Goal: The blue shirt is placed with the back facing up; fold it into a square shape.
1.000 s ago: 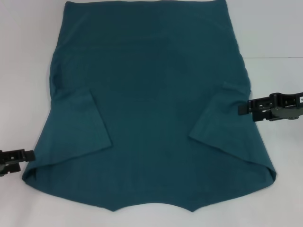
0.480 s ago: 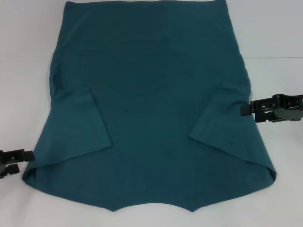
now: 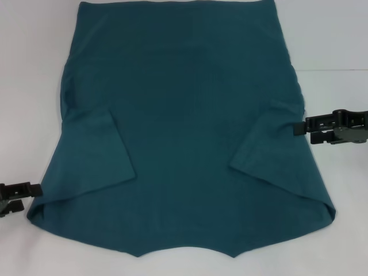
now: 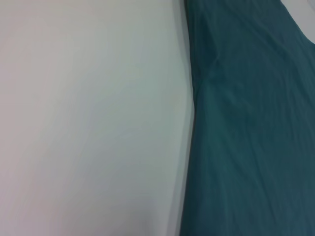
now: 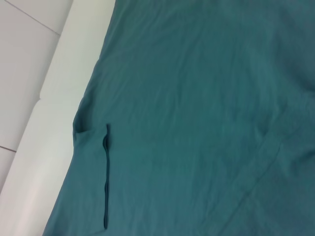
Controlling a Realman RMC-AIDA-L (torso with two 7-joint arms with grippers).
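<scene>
The blue shirt (image 3: 184, 132) lies flat on the white table, hem at the far side and collar edge at the near side. Both short sleeves are folded inward onto the body, the left sleeve (image 3: 95, 152) and the right sleeve (image 3: 276, 149). My right gripper (image 3: 299, 128) hovers at the shirt's right edge, level with the folded sleeve, and holds nothing I can see. Low at the shirt's near left corner, just off the cloth, is my left gripper (image 3: 35, 189). The left wrist view shows the shirt's side edge (image 4: 251, 128). The right wrist view shows the cloth (image 5: 197, 113) with a sleeve hem.
The white table (image 3: 29, 86) surrounds the shirt, with bare strips on both sides and a narrow strip at the front. In the right wrist view the table's rounded edge (image 5: 54, 98) shows, with pale floor tiles (image 5: 24, 59) beyond it.
My right gripper has shifted slightly to the right, its fingertip still over the shirt's edge. The shirt and my left gripper have not moved.
</scene>
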